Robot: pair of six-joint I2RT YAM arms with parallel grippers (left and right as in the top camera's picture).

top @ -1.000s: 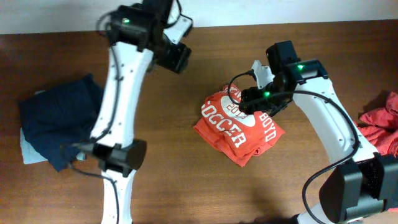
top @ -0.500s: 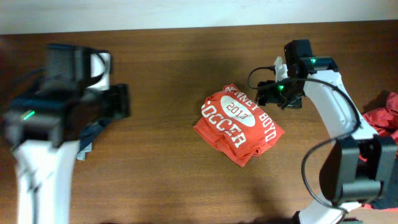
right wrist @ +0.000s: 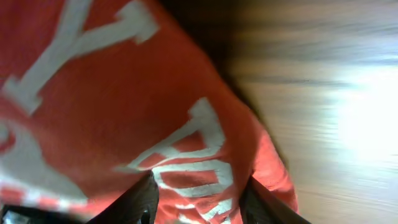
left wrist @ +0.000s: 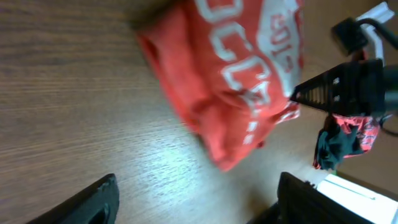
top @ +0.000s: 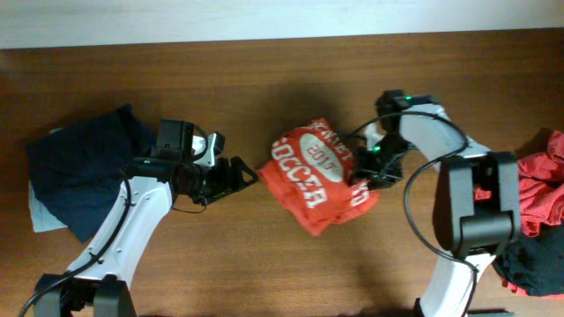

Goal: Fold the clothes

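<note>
Both arms swung in since a sec ago. On table [top: 264, 79], navy pile [top: 79, 172] far L, red/black heap [top: 539, 189] far R. Orange tee [top: 308, 176] slid left, sits mid-table, bundled. Left gripper [top: 242, 173] released, just beside tee's L edge. Right gripper [top: 363, 172] straddles R edge; can't tell if clamped. Tee prob light, soft, floppy: take by folded edges.

Overhead straight down, wrist views low, close — sharing T-shirt [top: 315, 180]

Dark wooden table [top: 291, 88] (glossy grain), pale strip [top: 282, 18] beyond.
</note>
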